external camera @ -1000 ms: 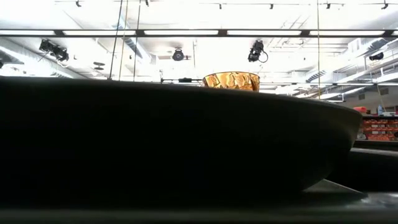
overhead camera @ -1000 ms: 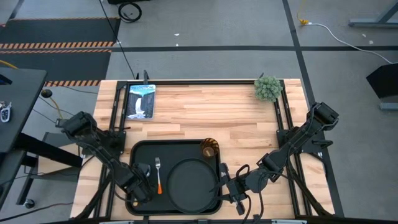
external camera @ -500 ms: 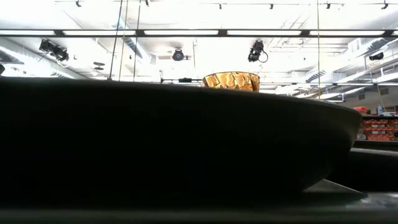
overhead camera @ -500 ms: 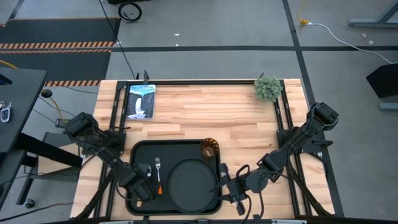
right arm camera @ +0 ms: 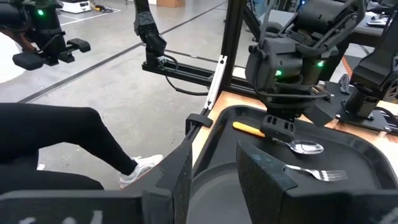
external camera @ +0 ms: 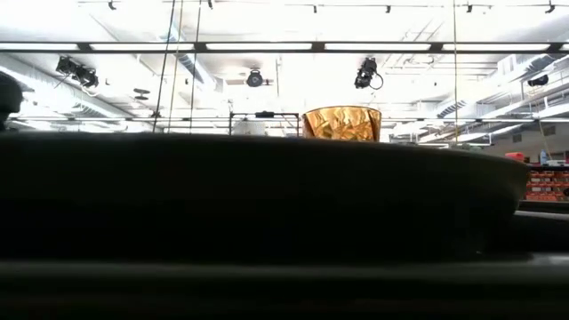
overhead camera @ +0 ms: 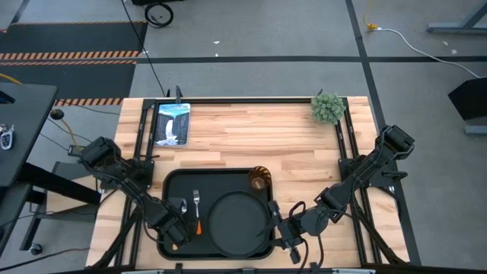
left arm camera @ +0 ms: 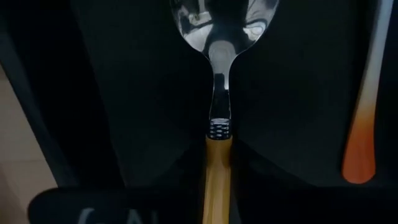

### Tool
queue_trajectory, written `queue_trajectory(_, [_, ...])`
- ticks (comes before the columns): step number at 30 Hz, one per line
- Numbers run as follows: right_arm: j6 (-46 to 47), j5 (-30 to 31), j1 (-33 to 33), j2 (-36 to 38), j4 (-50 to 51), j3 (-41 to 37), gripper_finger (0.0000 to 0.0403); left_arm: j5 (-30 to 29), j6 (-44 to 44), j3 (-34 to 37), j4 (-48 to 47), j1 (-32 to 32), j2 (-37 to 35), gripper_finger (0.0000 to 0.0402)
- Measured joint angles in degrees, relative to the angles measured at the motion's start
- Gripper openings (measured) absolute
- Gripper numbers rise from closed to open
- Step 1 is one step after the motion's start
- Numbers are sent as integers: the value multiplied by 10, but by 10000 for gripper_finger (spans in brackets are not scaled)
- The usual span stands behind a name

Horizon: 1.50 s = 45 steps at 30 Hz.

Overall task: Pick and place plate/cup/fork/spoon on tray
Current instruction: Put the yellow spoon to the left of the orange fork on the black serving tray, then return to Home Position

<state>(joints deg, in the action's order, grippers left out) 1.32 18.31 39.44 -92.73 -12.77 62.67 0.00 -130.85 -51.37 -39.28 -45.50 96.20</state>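
Note:
The black tray [overhead camera: 217, 179] lies at the table's near middle. On it are the round black plate [overhead camera: 240, 222], the amber cup [overhead camera: 259, 180] at its far right corner, and the fork [overhead camera: 197, 211] with its red-orange handle. The spoon [left arm camera: 224, 28] lies left of the fork, bowl toward the far edge. My left gripper [overhead camera: 176, 228] is over the tray's near left part, shut on the spoon. My right gripper [overhead camera: 276, 227] is at the tray's right rim, open. My left gripper pinches the spoon's yellow-orange handle [left arm camera: 217, 177] between its two fingers, just behind the metal neck. It comes from above, and the handle runs on back between the fingers. The spoon's bowl [right arm camera: 308, 148] rests on the tray floor. My right gripper reaches in over the tray's right rim [right arm camera: 205, 134], near the near corner, both fingers side by side above the plate's edge. The fingers come nearly level from the table's right side. The tray lies flat on the table.
A picture card [overhead camera: 172, 123] lies at the far left of the table and a small green plant [overhead camera: 328, 108] at the far right. Bare wood spans the table's far half. A person's leg and shoe [right arm camera: 74, 140] show on the floor beyond the tray.
My left gripper has shut on the spoon's handle. The tray, with plate, cup and fork on it, has shifted a little toward the table's right edge. In the low view its rim, slanted before, now runs level.

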Motion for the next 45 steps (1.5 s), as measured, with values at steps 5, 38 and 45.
queue_trajectory(5, [0, -2, 0, 0, -5, 0, 130, -15, 8, -29, -55, 9, -5, 61])
queue_trajectory(38, [-2, -5, 18, 0, -18, 0, 130, -39, 40, -7, -75, 70, -13, 114])
queue_trajectory(45, [-15, 32, 22, 38, 71, 0, 130, -29, 86, -30, -85, 70, -19, 133])
